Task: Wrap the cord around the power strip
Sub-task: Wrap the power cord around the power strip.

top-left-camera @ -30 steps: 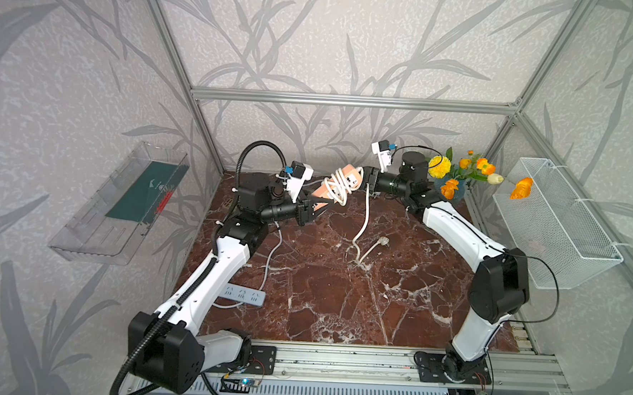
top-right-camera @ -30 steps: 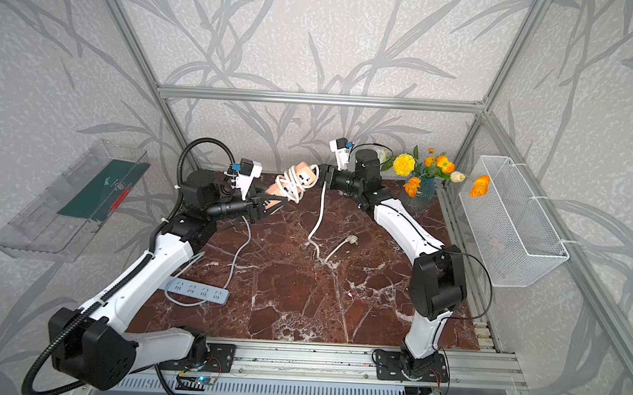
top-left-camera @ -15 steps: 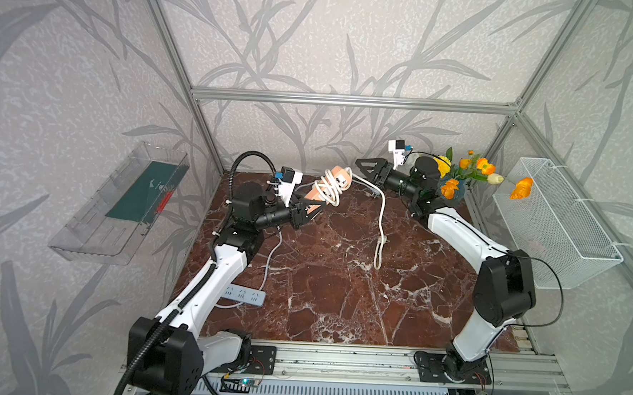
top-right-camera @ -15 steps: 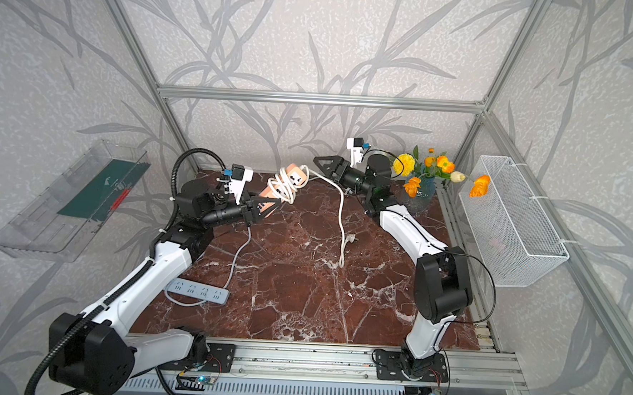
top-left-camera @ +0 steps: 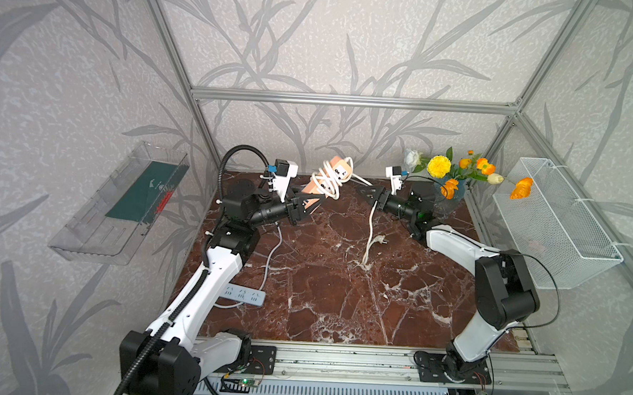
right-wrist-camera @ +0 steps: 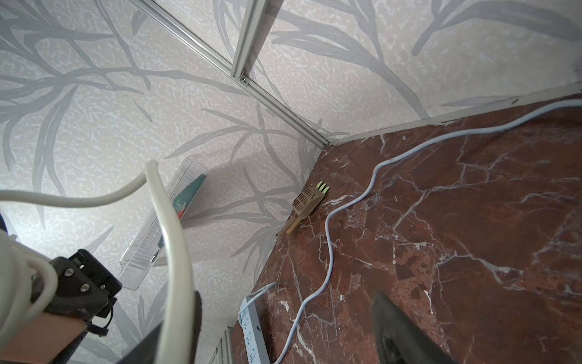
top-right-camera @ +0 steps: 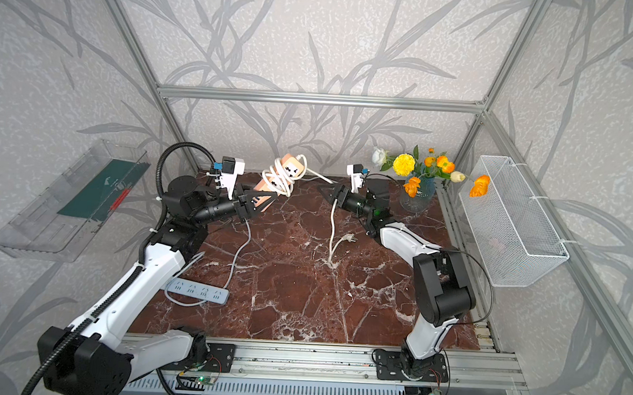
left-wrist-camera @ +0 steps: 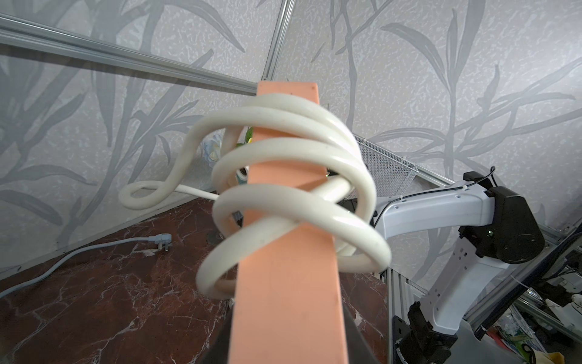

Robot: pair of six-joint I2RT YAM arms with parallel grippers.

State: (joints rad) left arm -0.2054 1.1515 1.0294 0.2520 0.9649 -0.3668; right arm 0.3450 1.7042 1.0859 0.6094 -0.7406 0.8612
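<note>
Since a second ago the right tool [top-left-camera: 367,196] has spread wide, freeing the cord [left-wrist-camera: 283,147] (plug [top-left-camera: 379,240] lies on the table [top-left-camera: 321,280]); left tool [top-left-camera: 309,204] grips the power strip [top-left-camera: 340,167] aloft, probably to give winding room.

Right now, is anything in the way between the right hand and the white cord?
Nothing visible. The white cord drapes close by the open right hand, hanging from the orange power strip in the left hand.

Strip [top-left-camera: 341,169]: salmon body, white socket face, tilted, raised off the table [top-left-camera: 321,280]. Cord [top-left-camera: 370,227]: white, several loose loops around strip; tail hangs down, plug [top-left-camera: 379,239] on table.
</note>
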